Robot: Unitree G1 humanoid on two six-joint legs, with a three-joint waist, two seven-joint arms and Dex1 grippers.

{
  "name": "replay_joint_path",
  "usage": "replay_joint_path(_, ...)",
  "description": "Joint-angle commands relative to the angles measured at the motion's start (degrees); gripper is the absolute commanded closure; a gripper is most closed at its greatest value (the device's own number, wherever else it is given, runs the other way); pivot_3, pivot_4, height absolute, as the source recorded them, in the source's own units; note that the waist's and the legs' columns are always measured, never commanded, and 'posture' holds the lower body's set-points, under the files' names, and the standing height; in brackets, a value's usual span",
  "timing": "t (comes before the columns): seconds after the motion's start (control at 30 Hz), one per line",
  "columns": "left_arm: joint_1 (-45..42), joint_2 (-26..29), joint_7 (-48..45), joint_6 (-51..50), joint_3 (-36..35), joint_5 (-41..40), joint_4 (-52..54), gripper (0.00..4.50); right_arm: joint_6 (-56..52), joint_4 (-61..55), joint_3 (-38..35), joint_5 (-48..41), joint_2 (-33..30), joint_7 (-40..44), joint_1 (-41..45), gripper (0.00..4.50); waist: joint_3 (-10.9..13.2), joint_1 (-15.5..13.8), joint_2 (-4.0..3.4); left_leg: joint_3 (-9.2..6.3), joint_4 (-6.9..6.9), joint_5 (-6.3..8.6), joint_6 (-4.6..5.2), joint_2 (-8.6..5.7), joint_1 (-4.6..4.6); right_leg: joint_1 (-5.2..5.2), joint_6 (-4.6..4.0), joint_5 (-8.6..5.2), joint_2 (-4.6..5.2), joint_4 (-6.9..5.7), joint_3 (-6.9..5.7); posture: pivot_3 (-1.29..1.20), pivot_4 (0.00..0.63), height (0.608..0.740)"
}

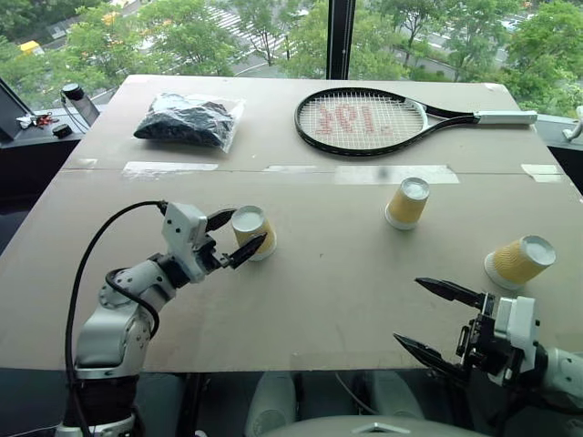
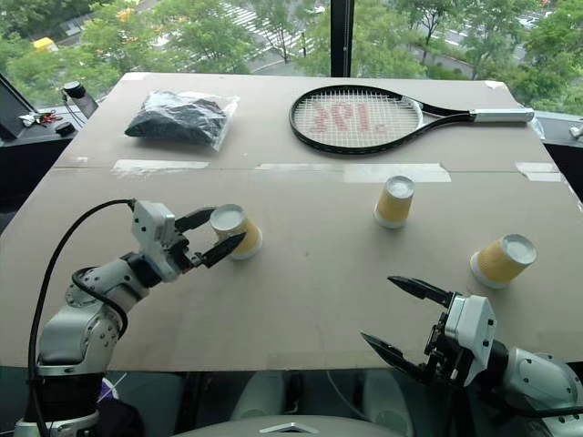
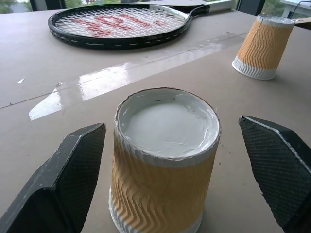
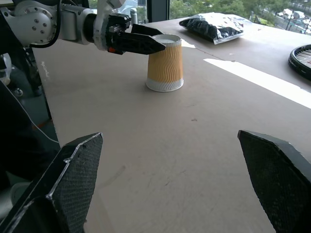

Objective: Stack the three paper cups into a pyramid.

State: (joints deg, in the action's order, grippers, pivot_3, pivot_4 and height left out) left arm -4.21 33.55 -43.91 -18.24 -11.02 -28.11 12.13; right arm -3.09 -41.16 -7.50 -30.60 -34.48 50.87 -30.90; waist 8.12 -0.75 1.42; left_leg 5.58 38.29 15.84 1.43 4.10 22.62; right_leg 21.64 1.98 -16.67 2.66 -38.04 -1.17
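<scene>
Left gripper: the left gripper (image 1: 235,235) stands wide open, its two black fingers either side of the near-left cup (image 1: 252,231) with a gap showing on both sides; nothing is held.
Right gripper: the right gripper (image 1: 435,319) is also spread wide and empty, low over the near edge of the bench (image 1: 328,300), well apart from any cup.
Cups: all three stand upside down, white bases up, well apart from one another — the near-left one between the left fingers, the middle cup (image 1: 406,202) further back, the right cup (image 1: 520,261) leaning toward the bench's right side.
Handling: thin ribbed paper, judged very light and easily crushed or tipped (the ribs should give the pads some purchase).
Where to hold: across the ribbed wall around mid-height, squeezed gently; the open rim at the bottom would probably buckle.
Other things: a tennis racket (image 1: 373,120) and a dark bagged bundle (image 1: 189,119) lie at the far side.
</scene>
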Motion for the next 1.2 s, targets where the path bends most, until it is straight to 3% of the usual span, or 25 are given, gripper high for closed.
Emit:
replay_joint_path(0.03, -1.6, 0.0, 0.0, 0.9, 0.5, 1.2, -1.1, 0.00, 2.1, -2.3, -0.5, -0.2, 0.5, -0.1, -0.3, 0.09, 0.0, 0.1, 0.00, 0.00, 0.00, -0.03, -0.05, 0.00, 0.00, 0.00, 0.00, 0.00, 0.00, 0.00, -0.02, 0.00, 0.150, 0.740)
replay_joint_path(0.1, -2.1, 0.1, -0.4, 1.1, 0.9, 1.5, -2.0, 0.00, 1.9, -3.0, -0.6, -1.0, 0.8, -0.7, 0.1, 0.09, 0.0, 0.0, 0.00, 0.00, 0.00, -0.10, -0.17, 0.01, 0.00, 0.01, 0.00, 0.00, 0.00, 0.00, -0.03, 0.00, 0.150, 0.740)
replay_joint_path(0.2, -3.1, 0.2, -1.6, 1.3, 1.5, 1.8, -3.1, 1.22, 0.5, -4.8, -0.6, -2.6, 0.9, -2.0, 1.2, 0.00, 0.0, 0.0, 0.00, 0.00, 0.00, -0.11, -0.18, 0.02, 0.01, 0.00, 0.00, 0.00, 0.00, 0.01, -0.04, 0.00, 0.150, 0.740)
replay_joint_path(0.3, -5.1, 0.0, -2.5, 1.8, 2.0, 2.0, -4.2, 2.03, -0.5, -6.1, -0.1, -2.7, 0.7, -3.2, 2.1, 0.00, 0.0, -0.1, 0.00, -0.01, 0.00, -0.10, -0.18, 0.01, 0.01, 0.00, 0.00, 0.00, 0.01, 0.00, -0.08, 0.00, 0.150, 0.740)
replay_joint_path(0.6, -12.9, -2.7, -7.5, -1.1, 7.3, -0.5, -4.3, 2.03, -2.4, -6.8, 0.3, -0.5, 1.3, -7.5, 4.1, 0.00, 0.0, -0.1, 0.01, -0.05, 0.03, -0.12, -0.21, -0.02, 0.07, 0.00, 0.00, 0.00, 0.00, 0.01, -0.15, 0.00, 0.150, 0.740)
replay_joint_path(0.87, -22.4, -7.7, -10.6, 3.2, 15.9, 5.8, -14.5, 2.03, -2.8, -9.1, 0.5, 2.4, 2.7, -11.8, 2.3, 0.00, 0.0, -0.1, 0.01, -0.08, 0.04, -0.13, -0.22, -0.21, 0.09, 0.01, 0.01, 0.00, -0.04, 0.00, -0.14, 0.00, 0.150, 0.740)
replay_joint_path(1.17, -26.1, -10.5, -11.1, 8.3, 18.4, 11.3, -24.0, 2.03, -2.1, -10.4, 0.6, 5.1, 4.6, -14.4, -2.4, 0.00, 0.0, -0.1, 0.01, -0.13, 0.06, -0.13, -0.22, -0.25, 0.13, 0.01, 0.03, 0.00, -0.03, 0.02, -0.18, 0.00, 0.150, 0.740)
replay_joint_path(1.2, -26.1, -10.6, -11.3, 8.6, 18.3, 11.5, -24.6, 0.97, -2.2, -10.3, 0.5, 5.2, 4.6, -14.6, -2.4, 0.00, 0.0, -0.1, 0.01, -0.15, 0.06, -0.13, -0.22, -0.25, 0.14, 0.01, 0.02, 0.00, -0.03, 0.01, -0.19, 0.00, 0.150, 0.740)
